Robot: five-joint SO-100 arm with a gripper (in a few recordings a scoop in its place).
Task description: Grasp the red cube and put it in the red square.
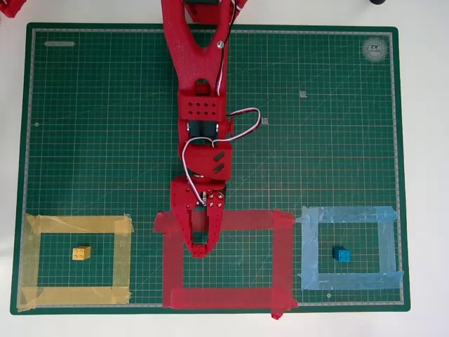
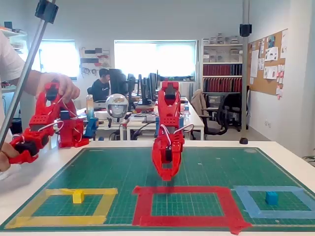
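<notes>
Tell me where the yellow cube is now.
In the overhead view the yellow cube lies at the left, inside the yellow tape outline, left of the red square.

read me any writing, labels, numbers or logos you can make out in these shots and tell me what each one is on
"A2", upside down in the overhead view: round emblem in a corner of the green cutting mat.
Pale label strip at the mat's opposite corner: too small to read.
Small mark printed on the mat grid: too small to read.
Papers on the cork board in the fixed view: blurred, unreadable.
</notes>
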